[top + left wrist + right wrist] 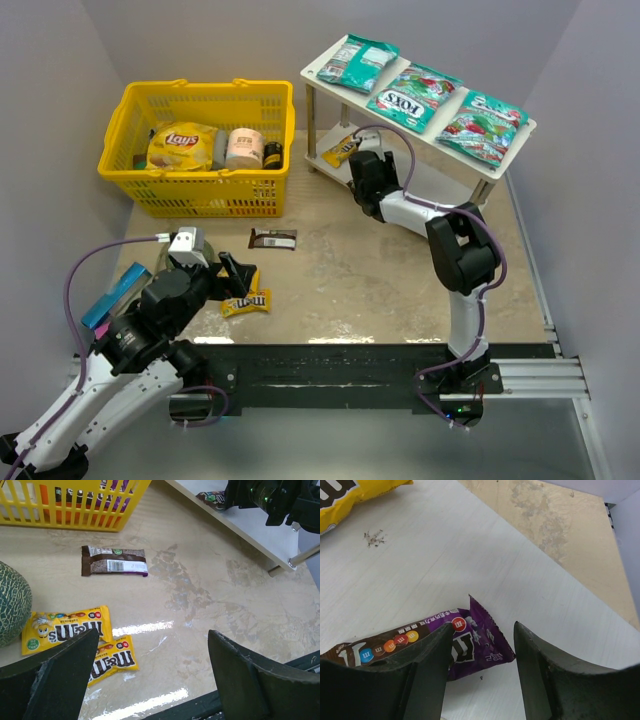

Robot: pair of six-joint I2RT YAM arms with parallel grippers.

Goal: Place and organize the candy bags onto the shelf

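Candy bags [413,95] part-shelved, both grippers agape
Overhead: three sit atop the shelf [312,72]. Left wrist: left gripper [152,635], spread over two touching yellow packets [65,627], may pinch both. Right wrist: right gripper [483,627] straddles purple packet [480,647] on lower board [445,555]; may drag it.

Top tier of the shelf [318,72]: the middle teal bag [413,97] reads "FOX'S"; the print on its 2 neighbours is too small to read. Yellow basket [210,86]: the chip bag [183,143] bears the "Lay's" logo. Table [210,605]: a yellow packet [65,630] and a second yellow packet [111,661] each read "m&m's"; the brown packet [114,561] shows a barcode, wording illegible. Purple packet [480,640]: a white "m" on a red disc.
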